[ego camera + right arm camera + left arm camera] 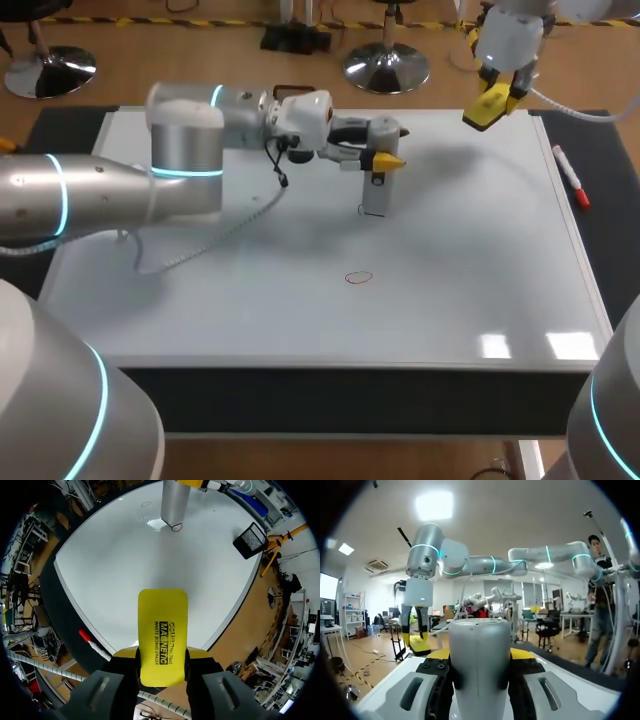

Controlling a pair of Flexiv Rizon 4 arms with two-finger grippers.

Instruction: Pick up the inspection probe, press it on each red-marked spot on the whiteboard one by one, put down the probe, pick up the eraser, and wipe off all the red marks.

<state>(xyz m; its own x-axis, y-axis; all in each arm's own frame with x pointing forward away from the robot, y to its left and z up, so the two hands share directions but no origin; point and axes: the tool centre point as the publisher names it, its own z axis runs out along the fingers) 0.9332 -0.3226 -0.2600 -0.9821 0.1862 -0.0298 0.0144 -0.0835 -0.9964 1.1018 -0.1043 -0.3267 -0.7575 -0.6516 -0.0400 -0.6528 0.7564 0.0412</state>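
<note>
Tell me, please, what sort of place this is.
Likely a robotics test lab: a whiteboard laid flat as a table, the left gripper holding an inspection probe, the right gripper holding a yellow eraser.

Probe (375, 196) on whiteboard (300, 315) (marker (571, 177) along right edge).

The left gripper (480, 654) is clamped on the probe (479, 672), a smooth grey cylinder with a rounded end that stands straight out between its two yellow-tipped fingers (438, 653), which press it from both sides. Under and to either side of the gripper lies the whiteboard (580, 680), its dark edge running just beyond the fingers. Ahead of the gripper and off to one side, the right arm (470, 565) bends down from above, and the right gripper (415, 637) hangs over the far edge of the whiteboard with the yellow eraser (421, 648) held between its fingers.
</note>
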